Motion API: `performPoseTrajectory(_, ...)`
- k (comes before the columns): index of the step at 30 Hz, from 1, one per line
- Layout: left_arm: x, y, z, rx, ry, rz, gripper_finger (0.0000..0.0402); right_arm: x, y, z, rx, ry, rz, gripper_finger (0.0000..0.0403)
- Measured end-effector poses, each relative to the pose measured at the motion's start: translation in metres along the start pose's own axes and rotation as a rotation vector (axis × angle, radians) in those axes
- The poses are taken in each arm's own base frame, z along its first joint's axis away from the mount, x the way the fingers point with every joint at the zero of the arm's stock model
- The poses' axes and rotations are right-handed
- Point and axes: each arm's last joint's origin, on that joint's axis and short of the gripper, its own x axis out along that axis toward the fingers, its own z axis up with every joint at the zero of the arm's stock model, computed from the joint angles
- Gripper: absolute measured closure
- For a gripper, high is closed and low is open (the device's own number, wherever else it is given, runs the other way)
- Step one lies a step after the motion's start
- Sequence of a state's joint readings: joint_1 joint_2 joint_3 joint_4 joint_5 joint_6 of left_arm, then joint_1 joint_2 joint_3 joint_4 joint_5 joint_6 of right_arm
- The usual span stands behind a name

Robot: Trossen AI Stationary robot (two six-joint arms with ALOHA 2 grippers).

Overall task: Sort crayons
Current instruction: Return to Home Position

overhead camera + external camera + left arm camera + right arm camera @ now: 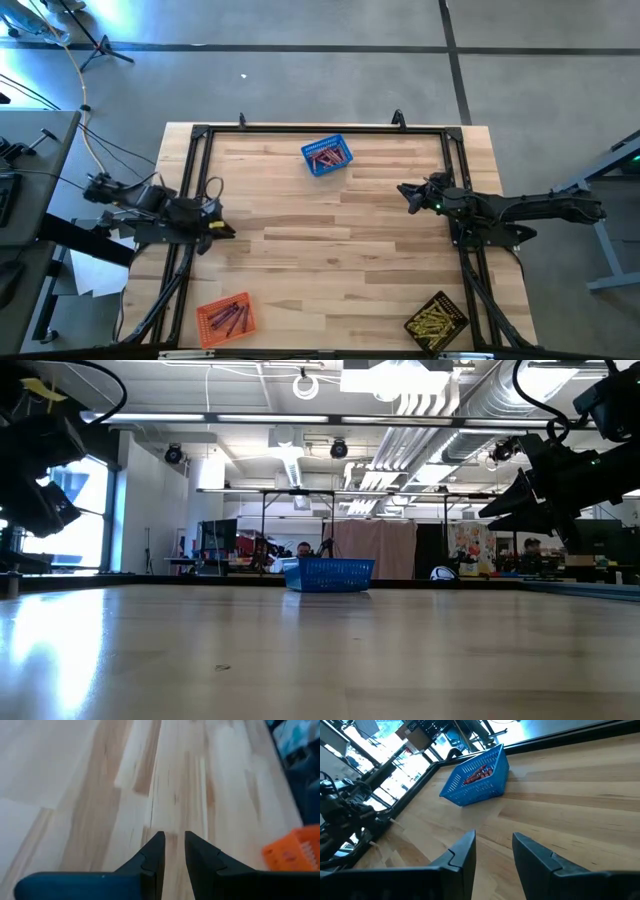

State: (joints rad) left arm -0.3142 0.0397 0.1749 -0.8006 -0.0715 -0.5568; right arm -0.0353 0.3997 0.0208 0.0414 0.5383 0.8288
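Your right gripper (pixel 493 834) hangs empty, fingers apart; left gripper (pixel 174 833) barely parted, empty too. Red crayons (pixel 479 774) sit in the blue basket (pixel 470 795).

overhead straight down, low level across table (pixel 320 650), sharing blue basket (pixel 330 574)

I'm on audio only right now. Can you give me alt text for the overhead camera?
Wooden table from above, with three baskets: a blue basket of red crayons at the far edge, an orange basket at the near left corner, a black basket of yellow crayons near right. The left claw and right claw hover at the side edges, both empty.
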Motion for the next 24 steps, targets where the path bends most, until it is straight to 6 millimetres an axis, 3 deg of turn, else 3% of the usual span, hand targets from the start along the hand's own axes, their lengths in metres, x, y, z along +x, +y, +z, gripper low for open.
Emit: performPoseTrajectory(24, -0.0019, 0.0083, 0.0064, -0.096, -0.101, 0.073, 0.0342, 0.0000, 0.0000, 0.0000, 0.000, 0.000, 0.000, 0.0288)
